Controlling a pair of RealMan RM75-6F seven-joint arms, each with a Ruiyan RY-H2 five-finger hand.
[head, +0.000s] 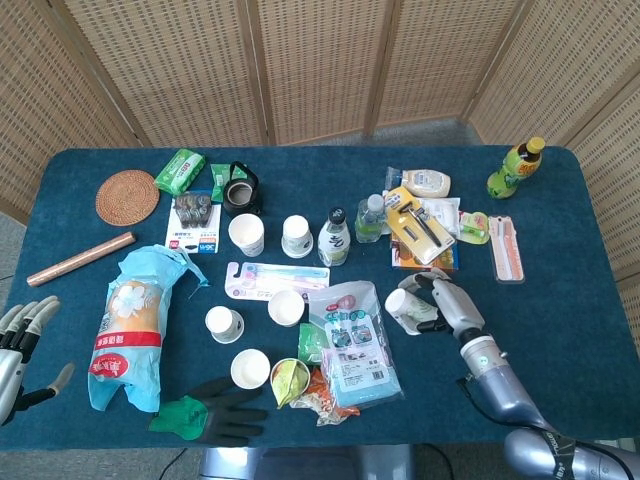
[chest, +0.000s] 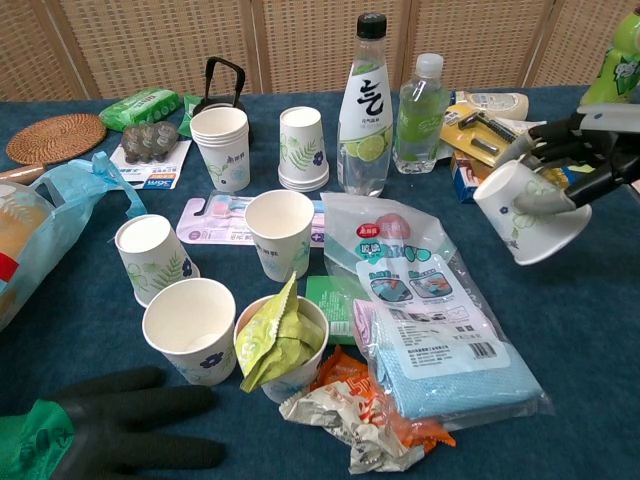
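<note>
My right robot hand (chest: 585, 160) grips a white leaf-printed paper cup (chest: 527, 213), raised off the blue-covered worktop (head: 560, 260) just right of the clear packet of blue cloths (chest: 440, 320). Cup tilted: long axis slanted, mouth facing right and downward. My left robot hand (head: 22, 345) hangs open, fingers spread, above the worktop's left end

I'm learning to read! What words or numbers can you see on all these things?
"气": big character on the tall lime drink bottle.
Cloth packet: print too small to read.
Blue card under the little grey objects: blurred.
Blue bag: red label blurred.
Held paper cup: leaf pattern, no words.
</note>
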